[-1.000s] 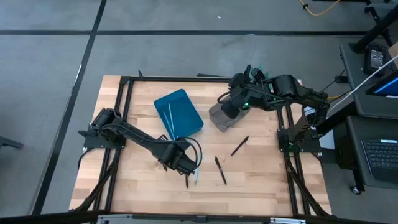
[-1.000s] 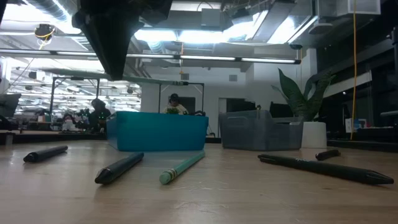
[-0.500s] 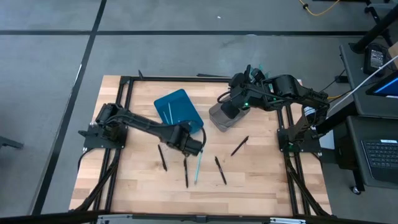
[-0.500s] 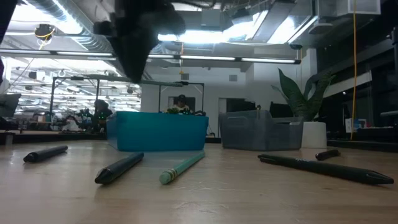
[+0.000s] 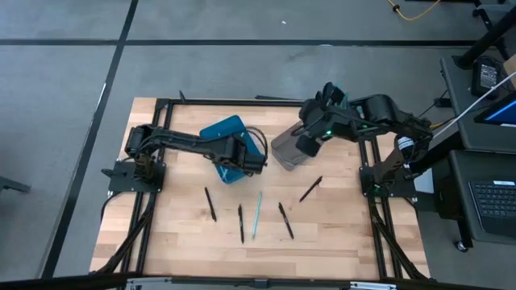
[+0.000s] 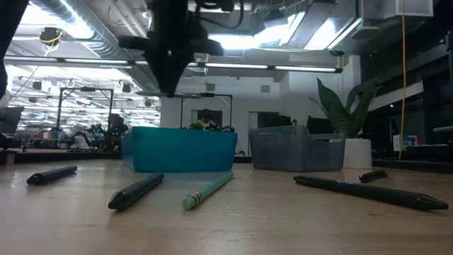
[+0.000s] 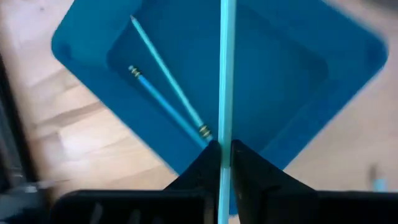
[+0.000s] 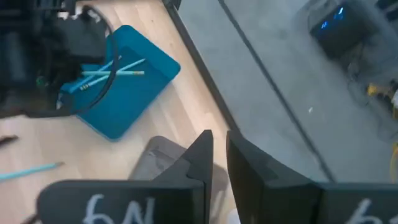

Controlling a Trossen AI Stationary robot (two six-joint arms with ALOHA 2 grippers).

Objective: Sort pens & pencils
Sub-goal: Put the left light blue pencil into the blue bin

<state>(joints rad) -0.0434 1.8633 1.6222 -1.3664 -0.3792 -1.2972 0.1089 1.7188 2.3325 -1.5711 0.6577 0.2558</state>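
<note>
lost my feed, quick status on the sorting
Left hand shut on a light blue stick over the blue bin. Right hand part open over the grey bin. Nothing in the way.

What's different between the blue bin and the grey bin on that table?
The blue bin is solid teal, while the grey bin is see-through smoky grey. The blue bin has two light blue sticks lying in it; what the grey bin holds cannot be told. The left end effector hangs over the blue bin gripping a third light blue stick; the right end effector hangs over the grey bin. Both are shallow rectangular bins.
</note>
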